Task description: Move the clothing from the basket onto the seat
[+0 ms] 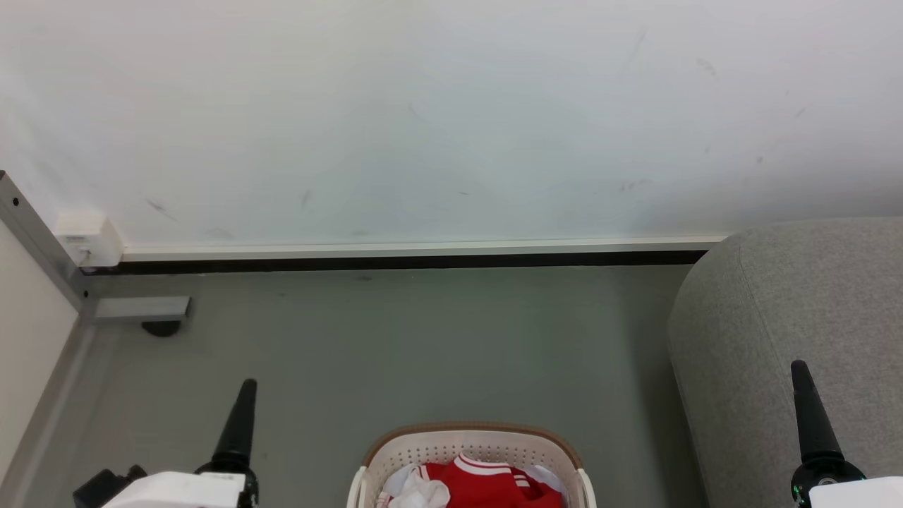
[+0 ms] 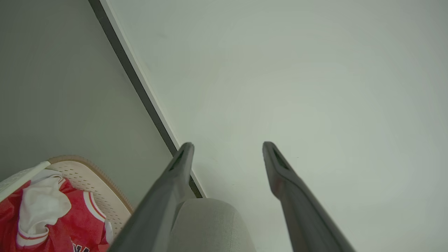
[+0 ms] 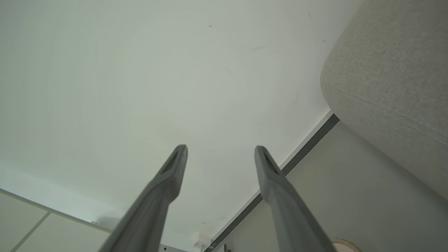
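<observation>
My left gripper (image 2: 227,145) was closest to the lens: fingers spread wide, nothing between them, pointed at the wall (image 2: 315,87). Right gripper (image 3: 220,147) same story, wide apart and empty, with the seat (image 3: 385,87) just off its right side. In the head view they flanked the basket (image 1: 469,432), both clear of it. Clothing (image 1: 487,487) was all in the basket: red jersey (image 2: 84,224) bunched up, white piece (image 2: 42,203) lying on top of it. Nothing showed on the part of the seat in view, so my read was task not started and next step a reach down into the pile. Risks as I judged them: the basket sat at the very bottom edge of the head view, mostly cut off, so a reach would have gone in half blind. A fingertip could have snagged the perforated wall or hooked the rim. The basket looked light, so a snag or a tangled pull could have dragged or tipped it across the floor (image 1: 423,339). A shallow pinch might have taken only the white piece and left the jersey. The seat edge was rounded, so a garment dropped near it could have slid off.
</observation>
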